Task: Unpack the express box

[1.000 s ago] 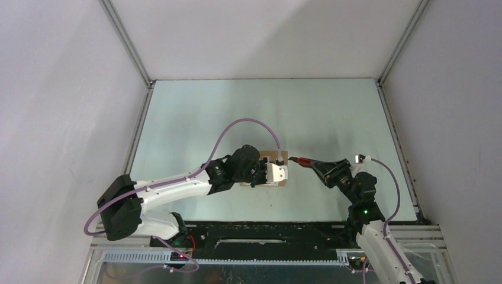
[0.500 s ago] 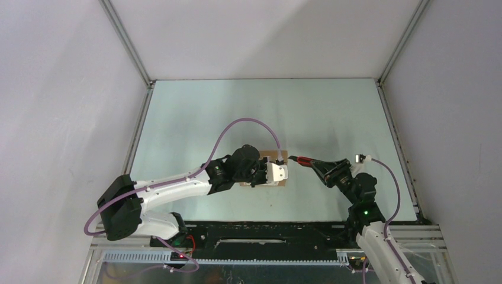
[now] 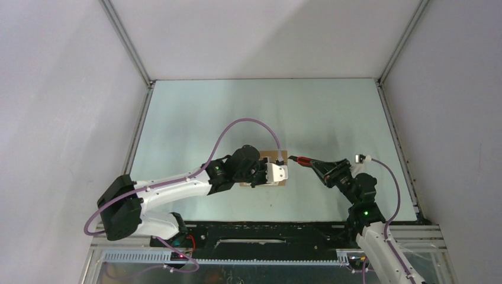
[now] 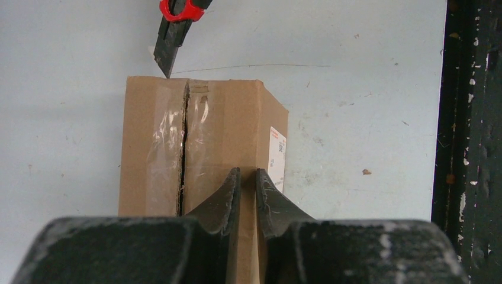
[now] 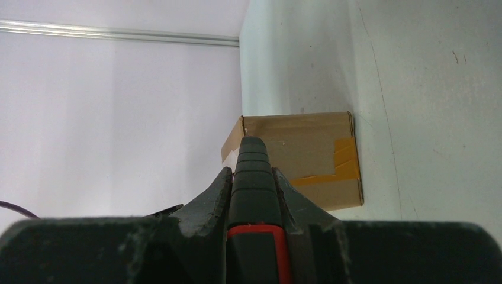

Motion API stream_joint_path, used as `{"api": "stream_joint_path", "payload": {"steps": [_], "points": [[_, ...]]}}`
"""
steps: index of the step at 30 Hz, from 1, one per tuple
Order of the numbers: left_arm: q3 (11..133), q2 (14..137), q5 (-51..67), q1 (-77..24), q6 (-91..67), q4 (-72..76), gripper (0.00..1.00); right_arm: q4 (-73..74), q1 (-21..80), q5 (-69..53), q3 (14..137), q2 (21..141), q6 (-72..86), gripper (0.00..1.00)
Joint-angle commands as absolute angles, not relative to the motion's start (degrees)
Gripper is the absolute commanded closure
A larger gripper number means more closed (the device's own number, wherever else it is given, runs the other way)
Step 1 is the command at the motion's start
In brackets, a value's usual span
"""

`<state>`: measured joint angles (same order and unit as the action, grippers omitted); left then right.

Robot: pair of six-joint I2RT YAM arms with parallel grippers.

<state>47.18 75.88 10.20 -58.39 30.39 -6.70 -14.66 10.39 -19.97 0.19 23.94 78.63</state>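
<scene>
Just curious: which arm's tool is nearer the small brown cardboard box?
Left. The left tool is directly over the small brown cardboard box; the right tool holds a red-and-black utility knife off the box's end.

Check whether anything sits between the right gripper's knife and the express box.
Nothing visible does. The utility knife held in the right gripper already has its tip at the top edge of the express box, beside the taped seam.

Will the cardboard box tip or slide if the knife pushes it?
Probably slide, not tip: the box sits flat on a smooth table. Its top may bend, since the seam looks slit open. The left hand over it might steady it.
</scene>
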Motion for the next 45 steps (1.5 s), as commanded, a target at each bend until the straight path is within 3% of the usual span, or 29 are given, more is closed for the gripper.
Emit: {"api": "stream_joint_path", "payload": {"steps": [1,23,36,45], "points": [[46.93,76.30,9.05,-58.28,29.38,-6.95,0.86,-15.99,11.28,-25.33,1.28,23.93,77.34,1.00],[46.07,74.45,11.11,-58.18,30.05,-7.47,0.90,-15.61,8.80,-28.04,1.87,23.54,77.09,1.00],[46.92,74.60,11.13,-57.74,31.11,-6.51,0.91,-16.32,12.52,-33.07,4.01,25.13,76.39,1.00],[44.01,68.54,15.14,-54.99,31.67,-8.05,0.92,-10.02,5.11,-38.90,5.02,23.70,71.78,1.00]]}}
